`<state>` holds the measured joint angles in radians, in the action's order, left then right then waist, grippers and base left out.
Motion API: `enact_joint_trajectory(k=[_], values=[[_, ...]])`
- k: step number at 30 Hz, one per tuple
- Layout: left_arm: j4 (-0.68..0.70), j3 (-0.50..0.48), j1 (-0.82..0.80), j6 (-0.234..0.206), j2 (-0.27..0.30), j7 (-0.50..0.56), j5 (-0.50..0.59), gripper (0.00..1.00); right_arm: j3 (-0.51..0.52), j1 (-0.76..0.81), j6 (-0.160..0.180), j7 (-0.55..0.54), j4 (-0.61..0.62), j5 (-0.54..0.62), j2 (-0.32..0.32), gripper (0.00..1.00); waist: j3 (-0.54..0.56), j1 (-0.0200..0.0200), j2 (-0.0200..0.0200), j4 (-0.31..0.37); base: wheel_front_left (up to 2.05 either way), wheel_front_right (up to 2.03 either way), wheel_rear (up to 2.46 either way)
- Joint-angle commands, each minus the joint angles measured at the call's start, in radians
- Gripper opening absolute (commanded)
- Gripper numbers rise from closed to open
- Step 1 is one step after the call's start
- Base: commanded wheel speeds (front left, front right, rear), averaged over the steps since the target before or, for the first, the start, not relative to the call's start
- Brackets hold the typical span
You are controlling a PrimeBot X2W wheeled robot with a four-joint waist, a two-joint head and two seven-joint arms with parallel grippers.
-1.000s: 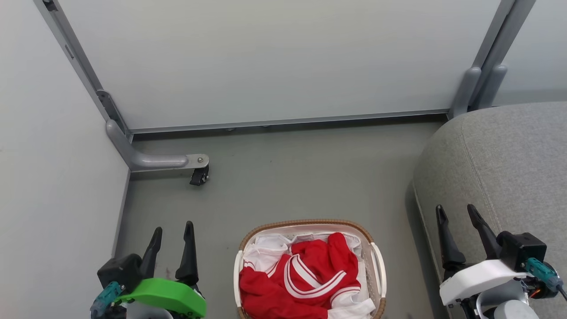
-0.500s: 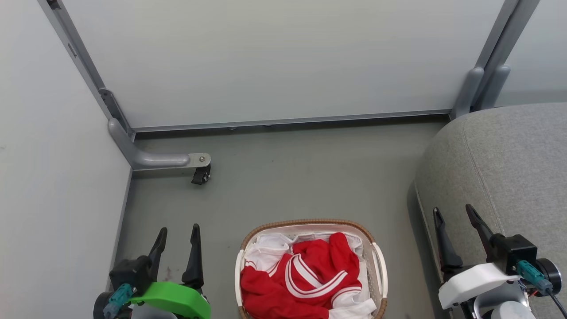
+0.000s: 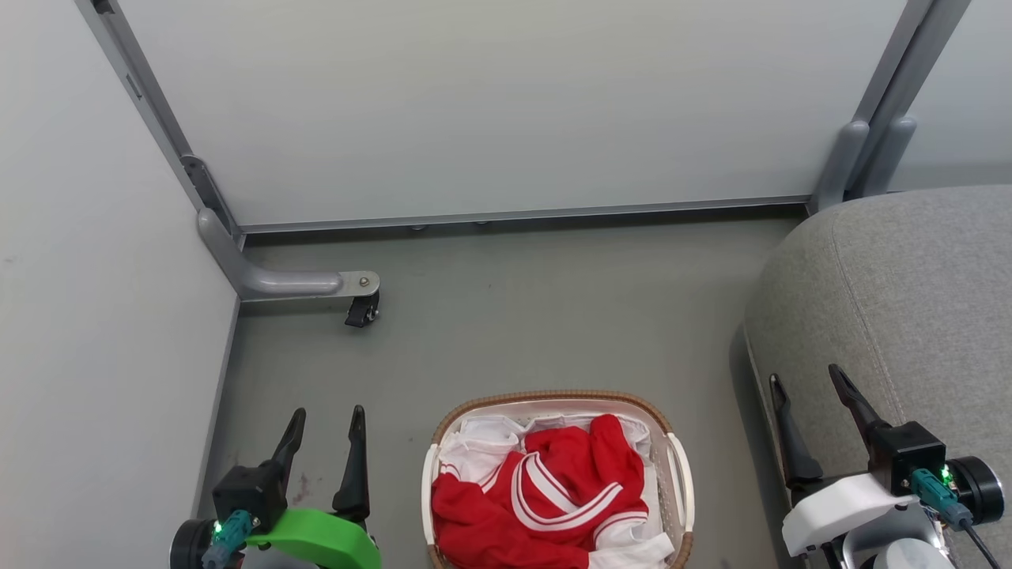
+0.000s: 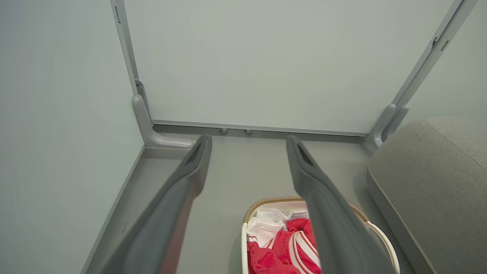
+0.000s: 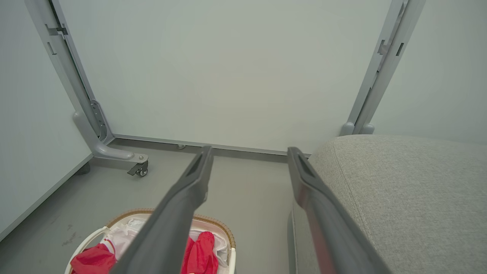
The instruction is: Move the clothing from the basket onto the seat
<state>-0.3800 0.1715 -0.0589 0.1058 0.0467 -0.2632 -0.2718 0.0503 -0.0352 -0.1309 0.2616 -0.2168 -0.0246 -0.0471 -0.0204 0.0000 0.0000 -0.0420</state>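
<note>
Red clothing (image 3: 545,506) heaped in the basket (image 3: 553,397) on the floor, near the grey seat (image 3: 909,300). From the head, left gripper (image 3: 329,411) and right gripper (image 3: 805,374) either side, jaws wide apart, empty. From the right wrist, a caster (image 5: 140,170) in plain sight.

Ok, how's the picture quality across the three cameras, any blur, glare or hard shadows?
Head view: sharp, evenly lit, no glare, only a soft shadow on the floor beside the seat. Left wrist view: the left gripper is blurred close to the lens, the basket beyond it clear. Right wrist view: the right gripper is likewise soft, while the seat's weave is crisp.
</note>
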Motion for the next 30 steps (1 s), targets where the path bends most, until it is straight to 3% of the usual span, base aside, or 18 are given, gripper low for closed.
enact_joint_trajectory(k=[1,19,30], values=[[-0.002,0.0,-0.015,0.001,0.007,-0.002,0.006,1.0,0.001,0.007,0.0,0.005,-0.004,0.0,-0.006,1.0,0.0,0.0,0.0,0.0,0.0,0.0,0.0],[-0.01,0.003,-0.024,0.004,0.006,-0.002,0.007,1.0,0.003,-0.006,0.0,0.005,0.001,-0.004,-0.006,1.0,-0.011,0.0,0.0,0.002,0.0,0.0,0.0],[-0.006,0.027,-0.081,0.003,0.006,-0.002,0.023,1.0,0.006,-0.054,0.0,0.005,0.03,-0.006,-0.006,1.0,-0.107,0.0,0.0,0.017,0.0,0.0,0.0]])
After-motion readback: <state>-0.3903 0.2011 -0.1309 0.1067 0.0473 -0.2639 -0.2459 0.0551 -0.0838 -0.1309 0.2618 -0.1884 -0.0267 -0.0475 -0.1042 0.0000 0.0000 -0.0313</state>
